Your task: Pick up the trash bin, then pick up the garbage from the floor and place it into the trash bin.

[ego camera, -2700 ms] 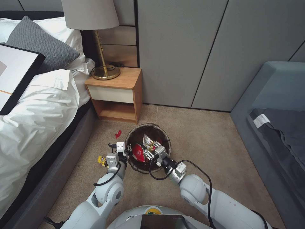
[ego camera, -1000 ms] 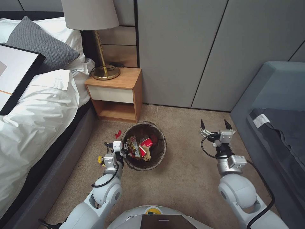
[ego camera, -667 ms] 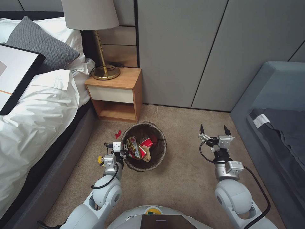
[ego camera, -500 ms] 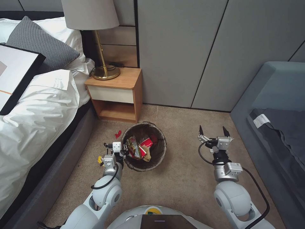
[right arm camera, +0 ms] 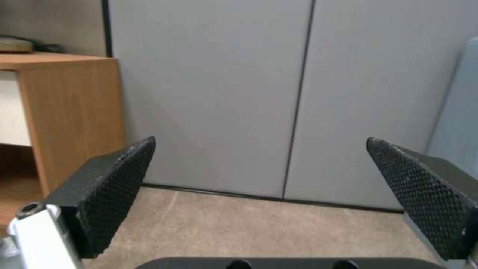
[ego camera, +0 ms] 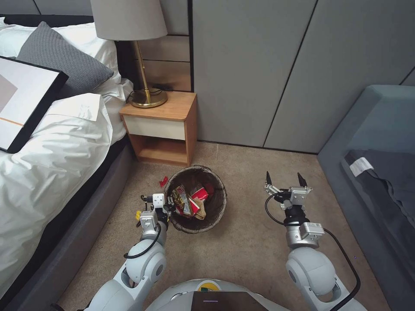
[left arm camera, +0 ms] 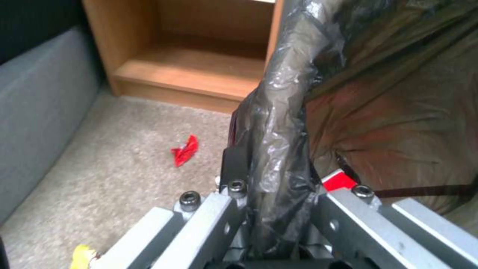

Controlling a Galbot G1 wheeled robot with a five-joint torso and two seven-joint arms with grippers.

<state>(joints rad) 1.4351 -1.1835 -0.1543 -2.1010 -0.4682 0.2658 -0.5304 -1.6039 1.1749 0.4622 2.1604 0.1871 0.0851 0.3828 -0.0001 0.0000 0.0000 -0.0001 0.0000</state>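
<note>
Head view: trash bin [ego camera: 195,199] on carpet before the nightstand [ego camera: 161,125], mouth up and tipped toward the robot, cups and wrappers inside. Left gripper [ego camera: 166,206] clamped on the bagged rim; left wrist view adds a red scrap [left arm camera: 184,150] on the floor. Right gripper [ego camera: 283,181] spread wide, well apart.

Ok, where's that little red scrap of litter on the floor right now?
In the head view the red scrap lies on the carpet, on the robot's left, between the nightstand and the trash bin, just ahead of the left gripper.
</note>
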